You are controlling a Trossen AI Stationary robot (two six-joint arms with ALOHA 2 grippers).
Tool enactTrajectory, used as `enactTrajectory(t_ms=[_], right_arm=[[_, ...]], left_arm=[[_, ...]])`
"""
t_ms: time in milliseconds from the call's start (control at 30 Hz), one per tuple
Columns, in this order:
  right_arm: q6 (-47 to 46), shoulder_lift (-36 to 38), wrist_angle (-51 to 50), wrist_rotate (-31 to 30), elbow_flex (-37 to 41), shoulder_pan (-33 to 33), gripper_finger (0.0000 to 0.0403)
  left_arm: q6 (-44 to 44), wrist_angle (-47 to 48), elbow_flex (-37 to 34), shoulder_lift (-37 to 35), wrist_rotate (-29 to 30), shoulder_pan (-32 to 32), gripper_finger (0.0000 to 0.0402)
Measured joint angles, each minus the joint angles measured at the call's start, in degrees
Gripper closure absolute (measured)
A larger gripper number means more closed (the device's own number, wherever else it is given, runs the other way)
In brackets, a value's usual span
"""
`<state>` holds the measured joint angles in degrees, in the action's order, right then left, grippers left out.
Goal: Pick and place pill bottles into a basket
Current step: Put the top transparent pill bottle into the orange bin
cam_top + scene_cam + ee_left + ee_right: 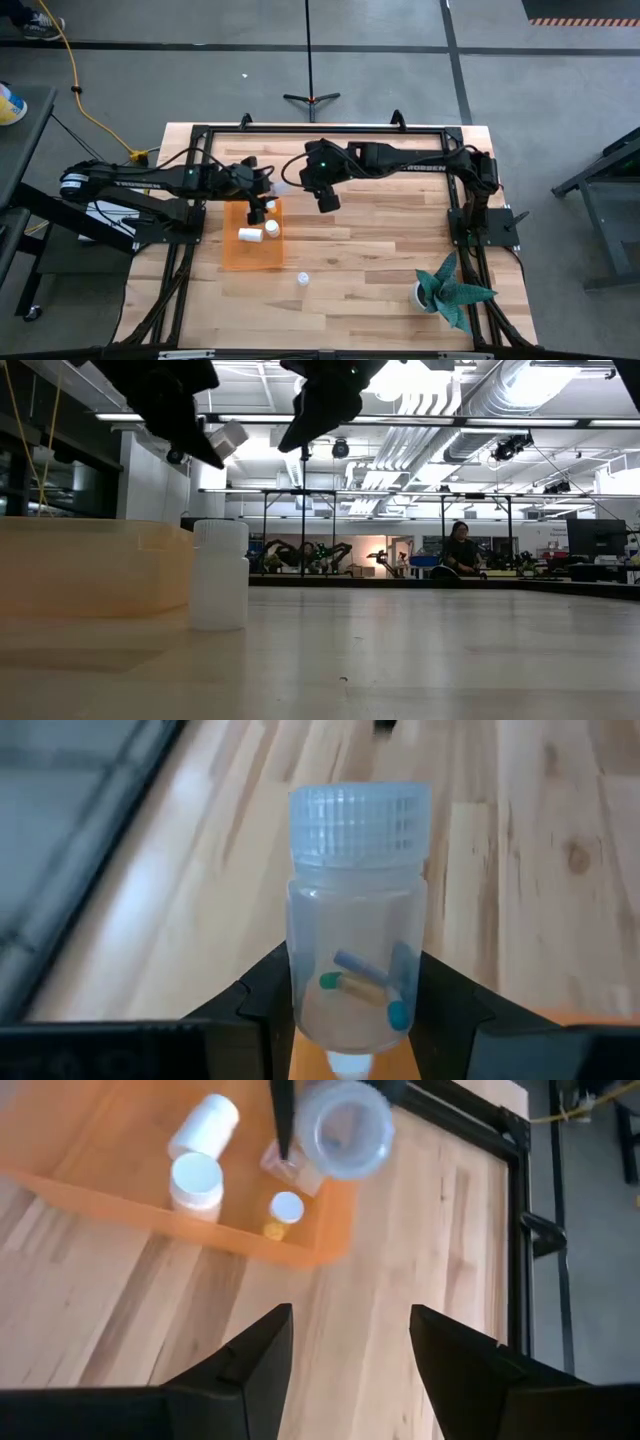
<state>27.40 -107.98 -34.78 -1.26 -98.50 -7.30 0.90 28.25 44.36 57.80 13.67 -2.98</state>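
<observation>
Overhead view: left gripper (262, 203) hangs over the far end of the orange basket (232, 262), clenched on a pill bottle. Four bottles lie inside the basket (249, 234), (271, 229). One more bottle (302, 279) stands on the table (380, 300), just beside the basket's near right corner. Right gripper (327, 199) hovers near the basket's far right corner, empty.

Low view: standing bottle (219, 575) is upright beside the basket wall (90, 565); both arms are overhead.

Left wrist view: held bottle (357, 910) is translucent, ribbed cap up, a few capsules inside; fingers (450, 1005) grip the lower body.

Right wrist view: right fingers (250, 1355) are spread, nothing between them; the basket holds four bottles here, including a small one (286, 1208).

Assessment: bottles appear light, rigid and smooth-walled, likely slippery; grip across the body below the cap.
</observation>
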Motion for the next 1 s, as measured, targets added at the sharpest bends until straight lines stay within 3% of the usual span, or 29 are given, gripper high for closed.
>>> enactTrajectory(t_ms=[267,467,767,1000], right_arm=[[-3.3,0.0,-1.4,1.8,0.0,-3.1,0.0209],[-3.6,0.0,-1.3,6.9,0.0,-4.2,0.0209],[-2.7,0.0,-1.0,8.7,0.0,-4.3,0.0208],[-2.1,0.0,-1.1,8.8,0.0,-4.3,0.0208]], left_arm=[[-34.3,18.6,2.7,0.6,0.0,0.0,0.0205],[-55.7,31.6,2.7,1.5,-1.1,0.0,0.0221],[-67.5,32.1,2.8,6.1,-2.4,0.0,0.0196],[-73.3,31.9,2.8,11.9,-5.6,0.0,0.0222]])
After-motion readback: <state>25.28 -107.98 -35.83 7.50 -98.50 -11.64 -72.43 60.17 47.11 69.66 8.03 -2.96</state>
